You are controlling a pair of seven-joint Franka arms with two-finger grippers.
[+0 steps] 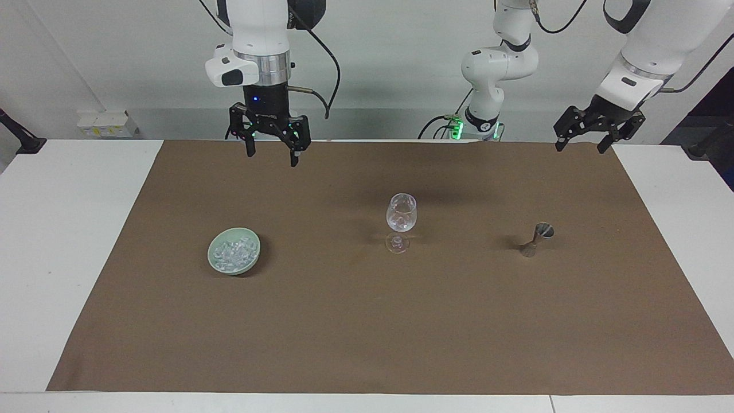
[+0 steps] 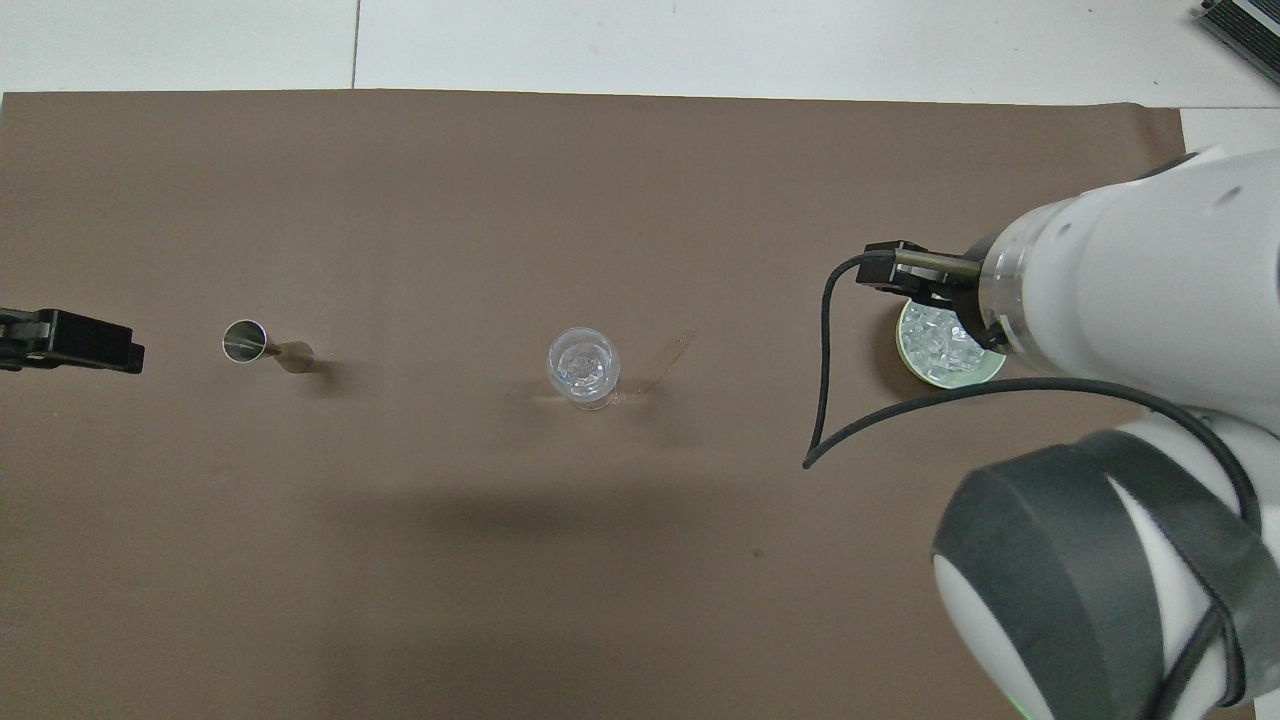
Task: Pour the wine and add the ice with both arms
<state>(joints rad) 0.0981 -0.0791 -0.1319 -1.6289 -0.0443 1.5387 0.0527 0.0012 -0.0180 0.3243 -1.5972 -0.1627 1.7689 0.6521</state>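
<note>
A clear wine glass [image 1: 401, 217] [image 2: 583, 362] stands upright mid-cloth. The wine is out of view. The ice [image 1: 232, 250] fills a pale green bowl [image 1: 252, 257] toward the right arm's end of the table. My right gripper [image 1: 272, 158] hangs open and empty, high above the table. In the overhead view the right arm [image 2: 1120, 300] covers part of the bowl [image 2: 925, 372]. My left gripper [image 1: 579, 149] waits open and empty above the cloth's edge at the left arm's end.
A small metal jigger [image 1: 537, 238] [image 2: 260, 347] stands on the brown cloth [image 1: 367, 332] between the glass and the left arm's end. A black cable [image 2: 830, 380] loops down from the right wrist.
</note>
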